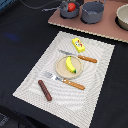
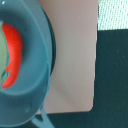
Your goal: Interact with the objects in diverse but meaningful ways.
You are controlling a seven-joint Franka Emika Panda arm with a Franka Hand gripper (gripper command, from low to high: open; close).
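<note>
A tomato point(image 1: 72, 7) already sits in a grey pan point(image 1: 69, 12) on the pink board's point(image 1: 107, 31) far edge, while banana point(image 1: 70, 64), sausage point(image 1: 45, 90) and packet point(image 1: 78, 44) wait untouched on the placemat point(image 1: 35, 75); gripper state cannot be told.

Black tabletop point(image 1: 20, 35), pink board point(image 1: 107, 29)

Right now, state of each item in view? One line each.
tomato: inside the long-handled pan
grey pot: upright, contents not visible
banana: lying on the plate
yellow packet: flat on the placemat
sausage stick: lying on the placemat
fork, knife: flanking the plate
gripper: not in view
</note>
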